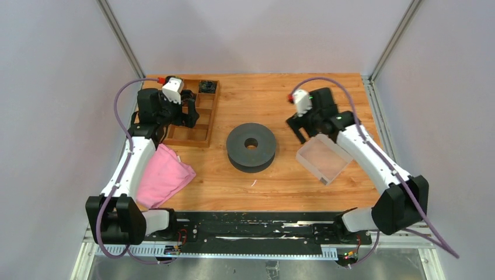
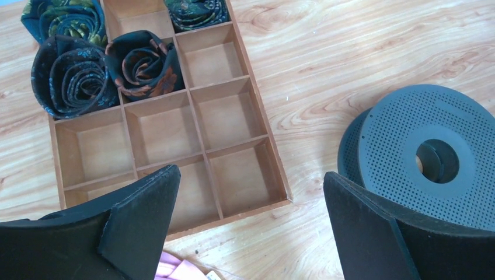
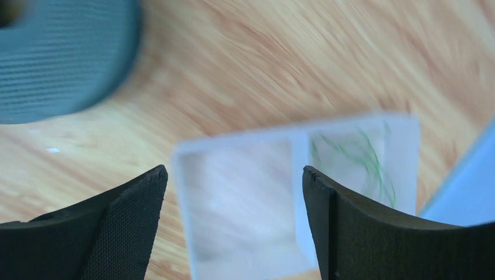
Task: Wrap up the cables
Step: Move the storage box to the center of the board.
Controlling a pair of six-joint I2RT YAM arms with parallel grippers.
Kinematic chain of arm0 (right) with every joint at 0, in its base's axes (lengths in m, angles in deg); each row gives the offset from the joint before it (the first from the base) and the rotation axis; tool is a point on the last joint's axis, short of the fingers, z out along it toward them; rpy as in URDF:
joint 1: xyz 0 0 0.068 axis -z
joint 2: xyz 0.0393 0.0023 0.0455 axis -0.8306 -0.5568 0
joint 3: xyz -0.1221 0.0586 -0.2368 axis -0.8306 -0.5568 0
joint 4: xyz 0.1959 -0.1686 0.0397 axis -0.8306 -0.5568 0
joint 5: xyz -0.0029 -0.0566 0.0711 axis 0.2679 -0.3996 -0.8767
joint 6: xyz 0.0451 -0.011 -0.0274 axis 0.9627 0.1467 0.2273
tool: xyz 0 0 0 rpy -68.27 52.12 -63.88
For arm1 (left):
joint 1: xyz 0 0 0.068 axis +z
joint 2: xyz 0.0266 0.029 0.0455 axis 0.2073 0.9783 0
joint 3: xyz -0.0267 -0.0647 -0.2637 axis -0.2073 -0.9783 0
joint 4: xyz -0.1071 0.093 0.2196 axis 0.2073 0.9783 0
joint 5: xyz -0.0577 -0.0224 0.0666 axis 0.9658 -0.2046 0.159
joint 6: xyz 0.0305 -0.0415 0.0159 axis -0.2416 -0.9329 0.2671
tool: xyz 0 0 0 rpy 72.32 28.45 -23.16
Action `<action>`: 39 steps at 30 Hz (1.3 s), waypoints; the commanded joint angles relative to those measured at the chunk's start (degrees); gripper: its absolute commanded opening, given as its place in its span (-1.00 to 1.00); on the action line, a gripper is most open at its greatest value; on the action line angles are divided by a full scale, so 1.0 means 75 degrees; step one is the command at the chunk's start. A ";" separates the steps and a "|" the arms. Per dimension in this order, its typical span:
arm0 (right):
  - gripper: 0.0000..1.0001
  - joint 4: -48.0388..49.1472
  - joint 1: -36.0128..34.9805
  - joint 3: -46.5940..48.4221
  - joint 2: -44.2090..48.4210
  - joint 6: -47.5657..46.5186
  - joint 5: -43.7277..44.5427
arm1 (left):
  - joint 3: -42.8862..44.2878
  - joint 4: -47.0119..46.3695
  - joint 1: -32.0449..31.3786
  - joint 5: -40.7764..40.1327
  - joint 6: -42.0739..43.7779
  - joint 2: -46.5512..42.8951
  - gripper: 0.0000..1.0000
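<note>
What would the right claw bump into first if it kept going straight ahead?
The right gripper would probably meet the clear box first, the one holding green wire; depth is blurry.

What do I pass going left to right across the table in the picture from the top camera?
Pink cloth → wooden tray → dark spool → clear box.
</note>
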 commanded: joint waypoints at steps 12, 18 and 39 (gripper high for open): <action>0.54 0.0140 0.3278 -0.1106 -0.0102 0.2558 -0.0390 | -0.0242 -0.0674 0.0013 0.0569 -0.0354 0.0005 0.96; 0.51 0.0620 0.3383 -0.0887 -0.0723 0.3072 -0.0111 | -0.0283 -0.0688 0.0008 0.0536 -0.0405 0.0034 0.96; 0.29 0.1009 0.3333 0.0413 -0.2963 0.3783 -0.0268 | -0.0330 -0.0776 0.0013 0.0524 -0.0452 0.0028 0.96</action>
